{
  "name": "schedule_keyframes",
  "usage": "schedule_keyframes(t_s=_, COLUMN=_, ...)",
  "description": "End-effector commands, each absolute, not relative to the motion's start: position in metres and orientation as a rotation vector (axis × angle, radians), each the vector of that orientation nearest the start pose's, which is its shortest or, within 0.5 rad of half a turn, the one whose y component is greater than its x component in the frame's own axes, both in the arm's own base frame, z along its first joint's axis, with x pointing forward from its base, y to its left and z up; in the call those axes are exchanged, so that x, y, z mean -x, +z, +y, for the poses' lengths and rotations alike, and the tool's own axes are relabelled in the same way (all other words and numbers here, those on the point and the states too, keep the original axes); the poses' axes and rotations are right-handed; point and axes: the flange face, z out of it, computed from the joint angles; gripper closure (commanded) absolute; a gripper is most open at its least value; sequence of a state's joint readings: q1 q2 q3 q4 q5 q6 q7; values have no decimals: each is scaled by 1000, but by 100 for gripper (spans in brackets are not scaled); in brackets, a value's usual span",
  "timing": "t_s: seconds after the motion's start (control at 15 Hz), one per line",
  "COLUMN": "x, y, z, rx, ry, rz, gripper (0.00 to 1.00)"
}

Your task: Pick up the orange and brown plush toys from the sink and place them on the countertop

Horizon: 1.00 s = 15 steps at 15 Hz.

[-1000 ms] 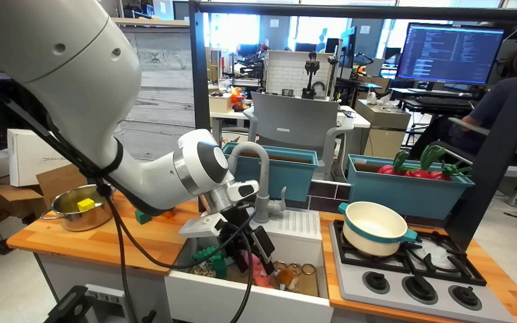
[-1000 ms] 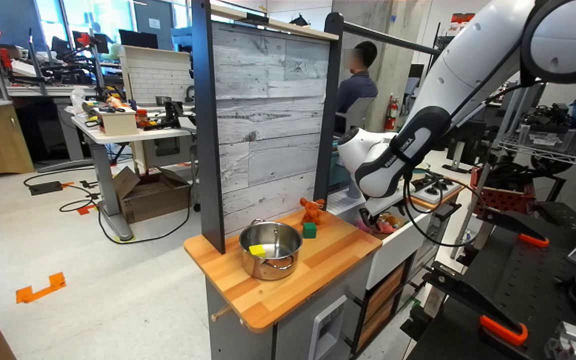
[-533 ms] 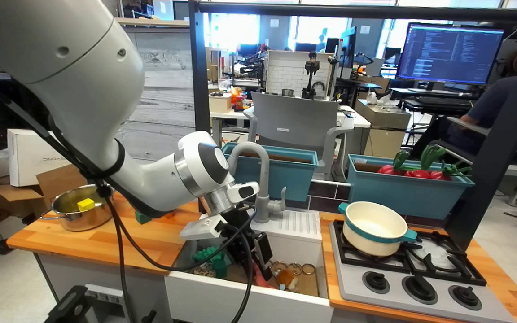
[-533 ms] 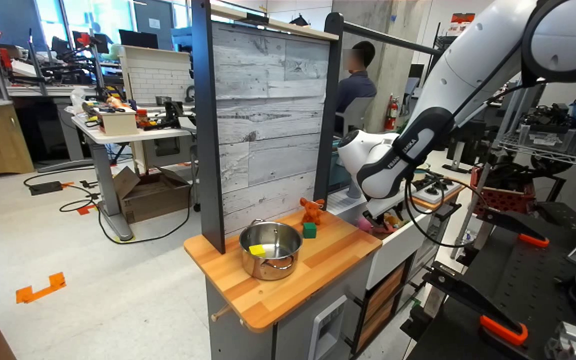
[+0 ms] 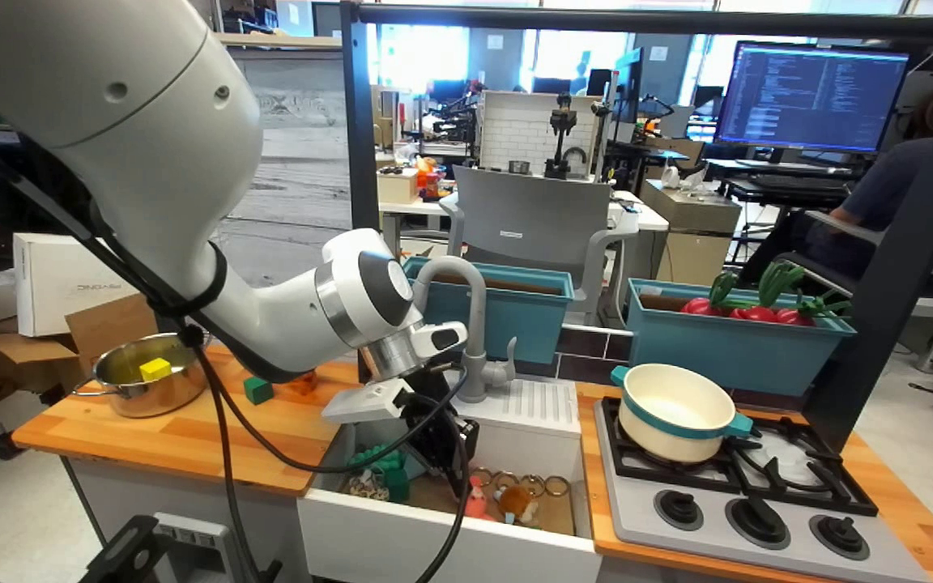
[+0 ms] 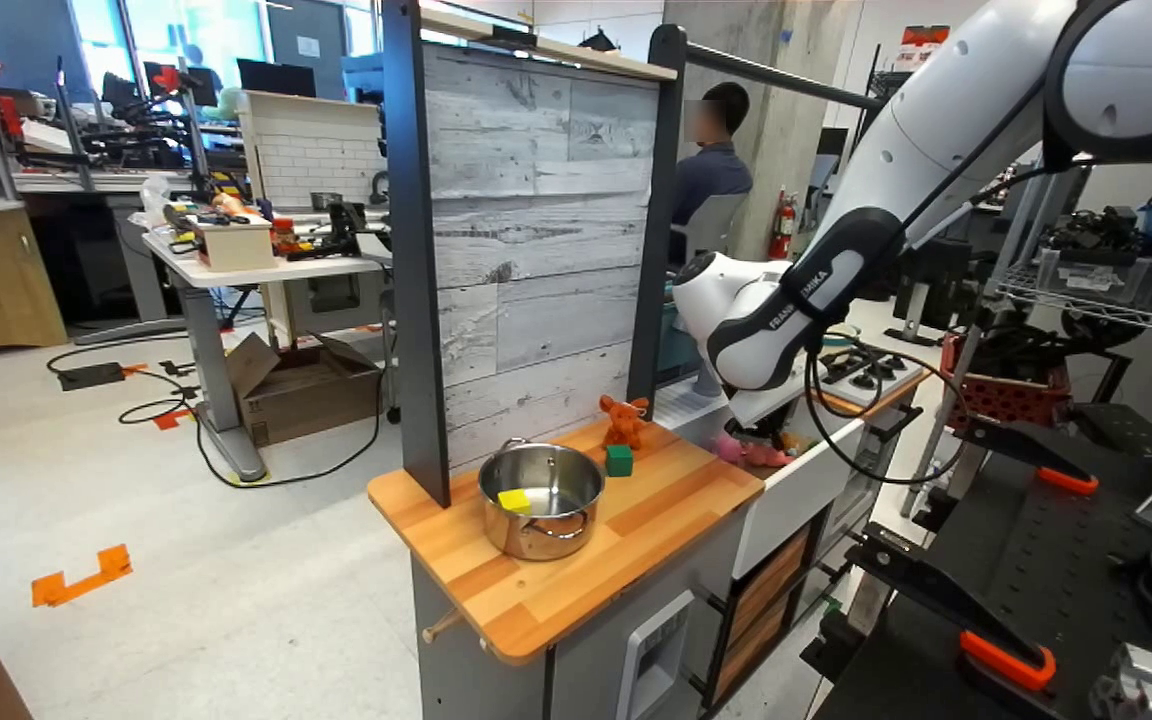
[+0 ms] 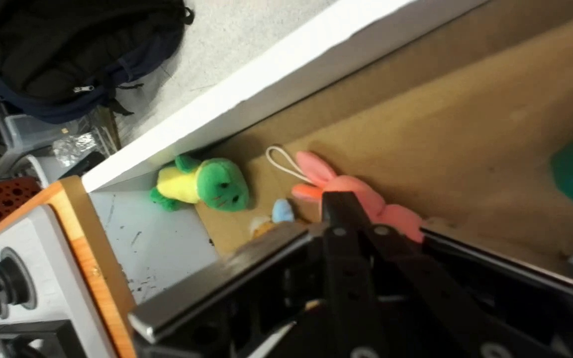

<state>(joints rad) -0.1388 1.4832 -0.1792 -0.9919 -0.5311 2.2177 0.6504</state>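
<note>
Left: steel pot (image 5: pixel 151 401) w/ yellow blk (image 5: pixel 155 370), on wood surface (image 6: pixel 676 495). Next: green blk (image 6: pixel 619 461); orange toy (image 6: pixel 625 425), far right, same surface. Ctr.: white sink (image 5: pixel 385 538); fingers (image 7: pixel 340 248) pressed together, down inside, tips by pink toy (image 7: pixel 363 194), can't tell if touching. Just right of it, in sink: brown toy (image 5: pixel 518 504). Sink's near right corner: green toy (image 7: pixel 219 181). Right: stove (image 5: pixel 716 530) w/ cream pot (image 5: pixel 665 437).

In both exterior views the arm (image 5: pixel 155 121) slopes down from high above the gripper (image 7: pixel 359 223); the bent wrist (image 5: pixel 353 263) sits over it; the gripper slants, pointing downward; in the wrist view its black fingers (image 7: pixel 337 214) lie side by side, tips together.
</note>
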Motion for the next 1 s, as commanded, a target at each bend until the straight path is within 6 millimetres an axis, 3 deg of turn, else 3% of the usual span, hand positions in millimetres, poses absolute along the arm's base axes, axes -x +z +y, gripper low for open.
schedule_keyframes(t_s=0.0, x=-673, y=-83, z=-189, rx=-2631, ry=-225, rz=-384, gripper=74)
schedule_keyframes(t_s=0.07, x=-674, y=-81, z=-186, rx=-2676, ry=-224, rz=-337, gripper=73)
schedule_keyframes(t_s=0.4, x=-672, y=-66, z=-168, rx=-2830, ry=-250, rz=-22, gripper=37)
schedule_keyframes(t_s=0.73, x=-651, y=-59, z=-163, rx=-2951, ry=-277, rz=297, gripper=1)
schedule_keyframes(t_s=0.93, x=-632, y=-62, z=-160, rx=-3001, ry=-348, rz=500, gripper=0)
